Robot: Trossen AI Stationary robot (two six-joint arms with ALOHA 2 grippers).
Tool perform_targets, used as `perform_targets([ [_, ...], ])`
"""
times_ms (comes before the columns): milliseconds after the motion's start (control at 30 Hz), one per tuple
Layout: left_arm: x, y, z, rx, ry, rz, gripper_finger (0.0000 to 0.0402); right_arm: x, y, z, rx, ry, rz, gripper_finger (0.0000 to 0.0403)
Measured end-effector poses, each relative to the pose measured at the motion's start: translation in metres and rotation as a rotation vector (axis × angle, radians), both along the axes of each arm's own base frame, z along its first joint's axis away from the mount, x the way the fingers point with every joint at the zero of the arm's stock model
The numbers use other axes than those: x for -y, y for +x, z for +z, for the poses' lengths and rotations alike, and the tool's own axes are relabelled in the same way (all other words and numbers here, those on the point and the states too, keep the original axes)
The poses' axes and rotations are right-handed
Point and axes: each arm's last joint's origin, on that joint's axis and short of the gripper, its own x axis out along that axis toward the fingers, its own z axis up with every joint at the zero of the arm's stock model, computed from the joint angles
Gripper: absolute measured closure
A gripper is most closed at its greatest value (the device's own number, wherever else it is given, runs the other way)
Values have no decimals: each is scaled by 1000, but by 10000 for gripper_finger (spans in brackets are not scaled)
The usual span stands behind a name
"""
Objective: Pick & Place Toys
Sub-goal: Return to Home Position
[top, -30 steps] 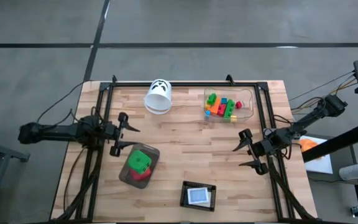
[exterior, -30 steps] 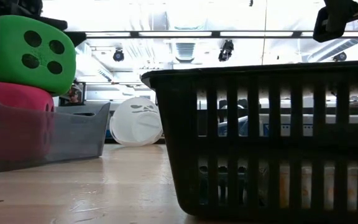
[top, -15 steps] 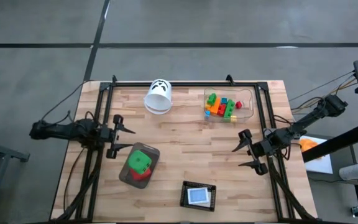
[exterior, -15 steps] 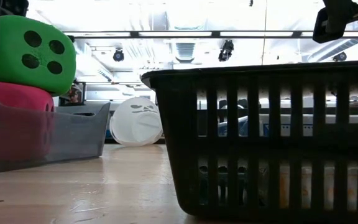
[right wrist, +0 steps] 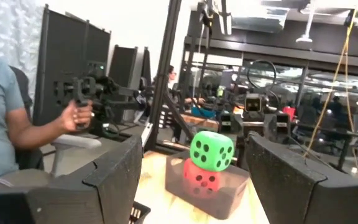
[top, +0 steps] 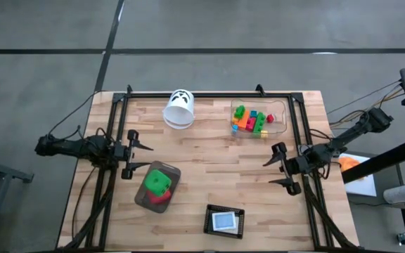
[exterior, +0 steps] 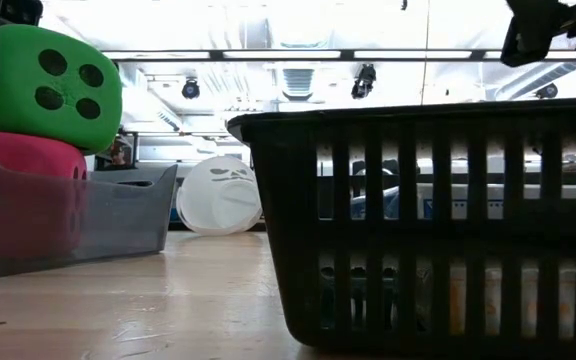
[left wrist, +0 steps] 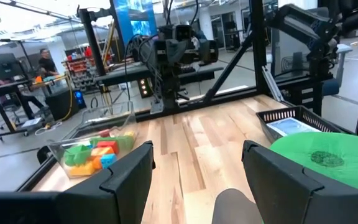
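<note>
**Table from above, with level and wrist views.** The green die sits on top of the red die, and both are in the grey bin. The bin stands near the table's left front corner. The stack's axis is vertical, and each die is a cube with no long side of its own. The green die is tilted. In the low view one dotted face points toward the front edge and slightly upward, showing four black dots. The right wrist view shows dotted faces on both dice turned toward the right edge.

The bricks, green, orange, yellow, red and blue, lie heaped in the clear box. The box is at the back edge toward the right corner, its long axis parallel to that edge. A white cup lies tipped near the back edge, left of its middle. A black basket stands at the front edge.

The left gripper hangs over the left edge beside the bin. Its fingers are spread, hold nothing and point toward the right edge. The right gripper hangs near the right edge, likewise spread and empty, pointing toward the left edge. Beyond the table, the right wrist view shows a seated person, one hand on a control handle.
</note>
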Motion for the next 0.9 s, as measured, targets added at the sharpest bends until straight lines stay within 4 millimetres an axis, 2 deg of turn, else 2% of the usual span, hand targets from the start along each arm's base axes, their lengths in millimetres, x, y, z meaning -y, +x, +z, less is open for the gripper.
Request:
perform_targets([
  [300, 0, 0, 0, -1, 0, 0, 154, 11, -21, -1, -39, -8, 21, 127],
  [433, 0, 0, 0, -2, 0, 0, 154, 17, -32, -10, -97, -42, 14, 127],
  [567, 0, 0, -1, -12, 2, 2, 154, 19, -30, -16, -161, -54, -49, 127],
  [900, -4, 0, -2, -24, 19, 122, 154, 24, -28, -17, -176, -35, -146, 127],
])
